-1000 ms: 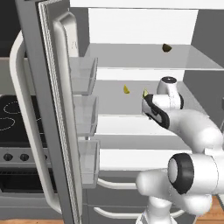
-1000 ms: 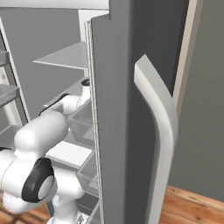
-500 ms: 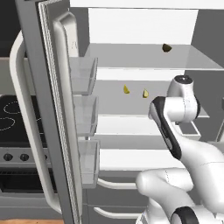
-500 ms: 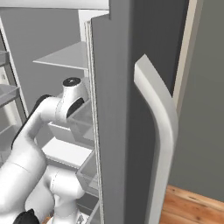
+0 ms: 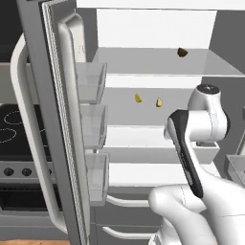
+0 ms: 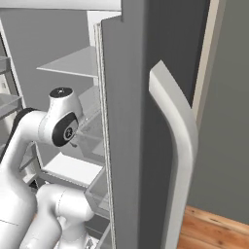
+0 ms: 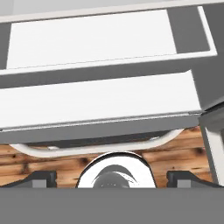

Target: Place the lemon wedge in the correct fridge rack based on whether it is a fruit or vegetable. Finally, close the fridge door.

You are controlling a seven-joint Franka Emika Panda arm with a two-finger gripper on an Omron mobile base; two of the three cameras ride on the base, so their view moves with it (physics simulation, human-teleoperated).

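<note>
- In the left base view the arm's elbow and upper links stand in front of the right half of the fridge interior, hiding part of the lower shelves; the hand itself is behind them and cannot be made out there.
- In the hand view the gripper (image 7: 112, 177) shows as two small dark tips at the bottom corners, spread wide with nothing between them but the robot's own round body below.
- Two tiny yellow pieces sit on the fridge rack (image 5: 119, 115): one at the left (image 5: 138, 98) and the lemon wedge (image 5: 159, 102) just beside it to the right; they are apart, not touching, and too small to tell their shapes clearly.
- A dark brown lump (image 5: 182, 52) lies on the upper shelf (image 5: 143, 62), near its back right.
- The left fridge door (image 5: 57, 124) stands open, edge-on toward the camera, with its curved handle (image 5: 21, 134) on the outer face and three clear bins (image 5: 91, 81) stacked on the inner face; it screens the stove (image 5: 14, 143) from the fridge opening.
- In the right base view the right door (image 6: 141, 121) fills the middle with its long handle (image 6: 177, 146); it cuts off most of the interior, leaving a slice of shelves and the arm's joint to its left.
- The hand view looks down on white surfaces inside the fridge, a curved silver handle (image 7: 87, 146) and wooden floor (image 7: 192, 148) beneath.
- Open room lies between the two open doors, in front of the shelves.
</note>
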